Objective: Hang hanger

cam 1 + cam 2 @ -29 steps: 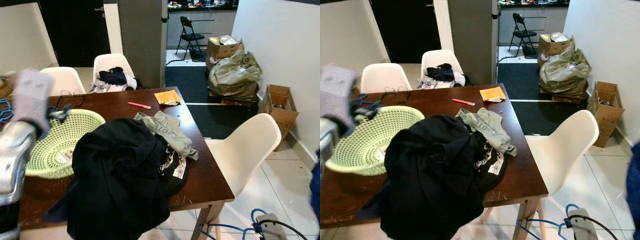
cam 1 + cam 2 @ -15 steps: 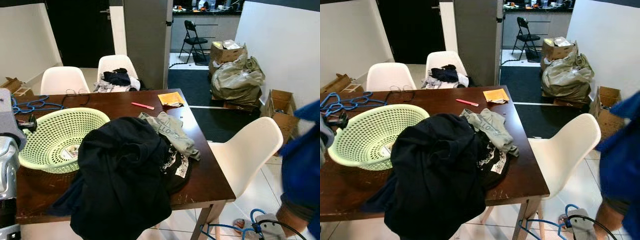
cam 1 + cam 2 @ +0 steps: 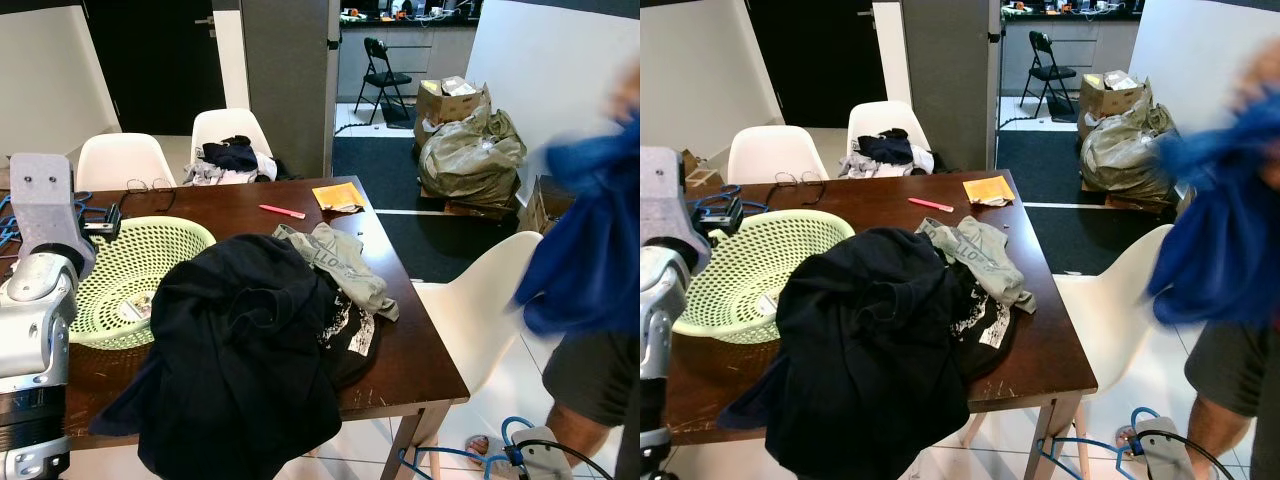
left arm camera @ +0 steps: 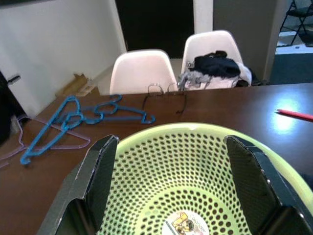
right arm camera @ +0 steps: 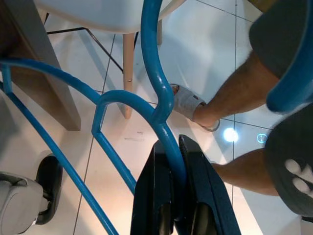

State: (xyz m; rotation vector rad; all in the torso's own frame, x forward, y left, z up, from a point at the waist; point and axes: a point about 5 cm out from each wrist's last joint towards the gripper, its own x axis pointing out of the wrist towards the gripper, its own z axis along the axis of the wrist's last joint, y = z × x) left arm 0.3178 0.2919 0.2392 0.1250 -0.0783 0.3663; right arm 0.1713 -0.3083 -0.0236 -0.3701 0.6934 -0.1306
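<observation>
- Compared with half a second ago, the person (image 3: 590,290) at the table's right end takes up more of the eye views: a blurred blue cloth, held up in the person's hand, now reaches high above the white chair (image 3: 480,305), and grey shorts and a bare leg show below it.
- The left arm (image 3: 40,300) stands more fully in view than before, its grey wrist block raised at the table's (image 3: 420,365) left edge, beside the green laundry basket (image 3: 130,275).
- The black garment (image 3: 245,365), the grey-green garment (image 3: 340,262), the pink pen (image 3: 281,211) and the yellow envelope (image 3: 336,195) lie as they did.
- The right gripper (image 5: 177,196) is clenched on a blue hanger (image 5: 155,83); the bar runs between its two black fingers, low over the tiled floor, near a chair leg and the person's sandalled foot (image 5: 188,103).
- The left gripper (image 4: 178,186) is spread wide and holds nothing; its fingers frame the basket's bowl.
- More blue hangers (image 4: 73,120) lie on the table beyond the basket, next to a pair of glasses (image 4: 164,93).
- Letters on the grey-green garment and a sticker in the basket are too small to read.
</observation>
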